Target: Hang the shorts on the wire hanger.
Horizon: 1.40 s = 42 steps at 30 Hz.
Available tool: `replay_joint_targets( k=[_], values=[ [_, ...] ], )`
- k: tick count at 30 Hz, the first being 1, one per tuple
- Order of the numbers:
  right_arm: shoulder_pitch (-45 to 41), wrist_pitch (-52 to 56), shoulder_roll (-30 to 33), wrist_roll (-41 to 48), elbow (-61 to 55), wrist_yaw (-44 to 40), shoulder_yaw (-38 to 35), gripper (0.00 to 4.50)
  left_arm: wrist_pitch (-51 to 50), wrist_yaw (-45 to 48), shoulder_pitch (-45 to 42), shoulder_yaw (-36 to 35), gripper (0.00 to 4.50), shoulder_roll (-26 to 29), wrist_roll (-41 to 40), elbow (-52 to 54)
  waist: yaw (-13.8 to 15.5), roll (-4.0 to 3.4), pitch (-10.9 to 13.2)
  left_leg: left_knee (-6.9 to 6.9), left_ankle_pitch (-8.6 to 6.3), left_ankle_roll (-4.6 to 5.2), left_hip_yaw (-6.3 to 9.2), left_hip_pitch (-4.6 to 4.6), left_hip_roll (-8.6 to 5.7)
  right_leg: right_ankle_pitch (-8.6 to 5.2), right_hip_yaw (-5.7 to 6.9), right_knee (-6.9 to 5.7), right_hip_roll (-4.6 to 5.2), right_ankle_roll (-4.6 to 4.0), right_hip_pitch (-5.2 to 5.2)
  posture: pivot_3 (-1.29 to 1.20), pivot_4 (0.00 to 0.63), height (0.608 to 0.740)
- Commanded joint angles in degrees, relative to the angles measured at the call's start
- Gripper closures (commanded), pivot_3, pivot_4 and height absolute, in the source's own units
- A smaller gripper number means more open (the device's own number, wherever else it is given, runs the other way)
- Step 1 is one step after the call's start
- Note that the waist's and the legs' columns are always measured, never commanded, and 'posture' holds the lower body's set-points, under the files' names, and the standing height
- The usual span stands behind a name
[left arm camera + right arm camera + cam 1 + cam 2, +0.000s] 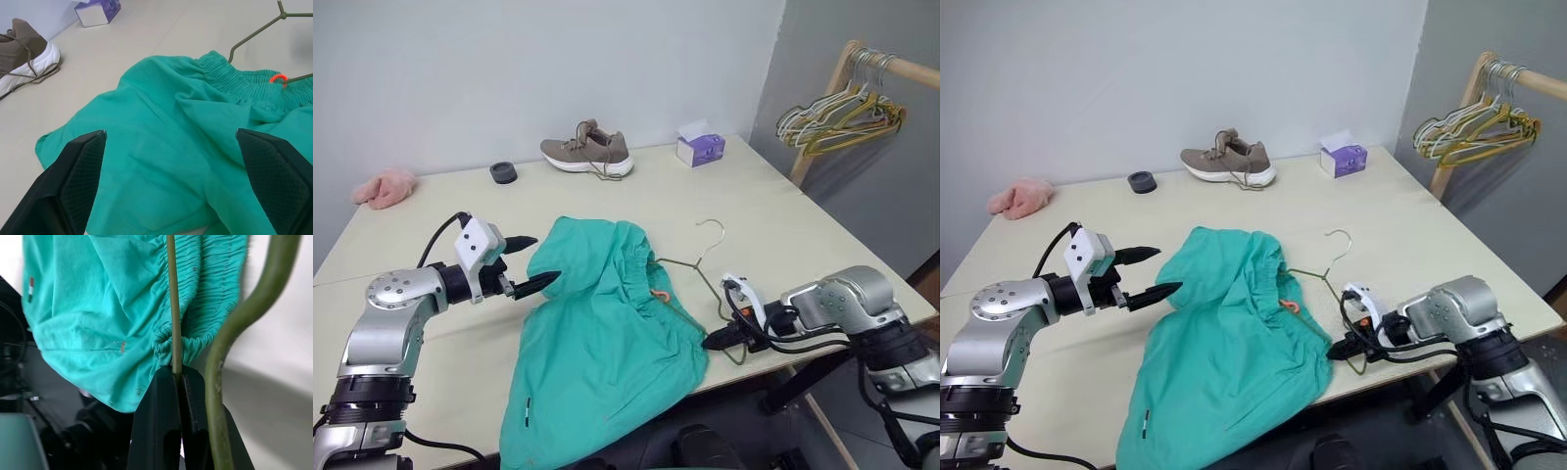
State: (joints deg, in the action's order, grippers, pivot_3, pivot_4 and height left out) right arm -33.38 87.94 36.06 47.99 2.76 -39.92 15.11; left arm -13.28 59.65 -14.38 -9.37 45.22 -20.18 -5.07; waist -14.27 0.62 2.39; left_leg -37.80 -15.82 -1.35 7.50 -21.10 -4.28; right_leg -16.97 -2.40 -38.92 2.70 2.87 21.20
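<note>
Left eye view, beige table (773,211) (grey wall (558,69))

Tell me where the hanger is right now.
The hanger is held up over the table's near right part, partly under the shorts' waistband, its lower wire pinched in the right claw.

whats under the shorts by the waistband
The wire hanger runs under the waistband of the shorts: its hook and one arm stick out over the table, and the right hand pinches the wire. How far it reaches beneath the fabric is covered.
</note>
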Motion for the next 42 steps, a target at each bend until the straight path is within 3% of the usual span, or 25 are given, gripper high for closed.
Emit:
replay_joint_targets(
  k=[1, 11, 20, 28, 33, 42],
  values=[
    [-2.6, 0.5, -2.3, -1.3, 1.8, 0.7, -3.0, 4.50, 0.7, -0.1, -0.9, -0.8, 0.03, 0.5, -0.2, 1.4, 0.0, -0.01, 0.0, 0.00, 0.00, 0.00, 0.01, -0.01, -0.01, 0.08, 0.00, 0.00, 0.00, -0.14, 0.00, -0.28, 0.000, 0.740],
    [-4.9, -5.2, -7.4, -5.8, 0.3, 4.8, -9.8, 4.50, -1.7, -5.4, -1.5, -3.6, 0.03, -1.5, -2.1, 1.4, 0.0, -0.01, 0.0, -0.01, 0.00, 0.00, 0.01, -0.01, -0.02, 0.10, -0.01, -0.03, 0.00, -0.12, 0.06, -0.28, 0.000, 0.740],
    [-1.7, -28.5, -3.3, -19.0, -13.3, 0.2, 3.4, 4.50, -2.8, -8.8, -5.3, -6.6, 0.03, -2.1, -3.9, 0.3, 0.0, 0.01, 0.0, -0.02, 0.00, -0.01, 0.04, -0.16, -0.02, 0.10, 0.03, -0.03, 0.00, -0.09, 0.16, -0.27, 0.000, 0.740],
    [0.7, -49.2, 3.7, -35.7, -15.8, -6.1, 14.9, 4.50, -0.6, 1.3, -8.2, -3.3, 0.03, 5.3, -2.1, 0.8, -0.2, 0.00, 0.0, -0.02, 0.00, -0.02, 0.04, -0.15, -0.03, 0.08, 0.03, -0.01, 0.00, -0.04, 0.19, -0.27, 0.000, 0.740],
    [0.6, -55.1, 4.0, -40.7, -15.3, -8.8, 15.8, 4.50, 3.1, 8.1, -8.8, 2.0, 0.03, 8.5, 1.0, 1.6, -0.1, -0.03, 0.0, -0.02, 0.00, -0.02, 0.05, -0.07, -0.03, -0.04, 0.04, 0.00, 0.00, 0.16, 0.17, -0.28, 0.000, 0.740],
    [0.8, -58.8, 3.1, -45.4, -16.7, -11.5, 15.2, 4.50, 7.8, 13.4, -8.8, 7.6, 0.03, 8.4, 4.6, 0.9, -0.1, -0.02, 0.0, -0.02, 0.00, -0.02, 0.05, -0.08, -0.03, 0.11, 0.03, -0.01, 0.00, -0.09, 0.17, -0.30, 0.000, 0.740]
  ],
)
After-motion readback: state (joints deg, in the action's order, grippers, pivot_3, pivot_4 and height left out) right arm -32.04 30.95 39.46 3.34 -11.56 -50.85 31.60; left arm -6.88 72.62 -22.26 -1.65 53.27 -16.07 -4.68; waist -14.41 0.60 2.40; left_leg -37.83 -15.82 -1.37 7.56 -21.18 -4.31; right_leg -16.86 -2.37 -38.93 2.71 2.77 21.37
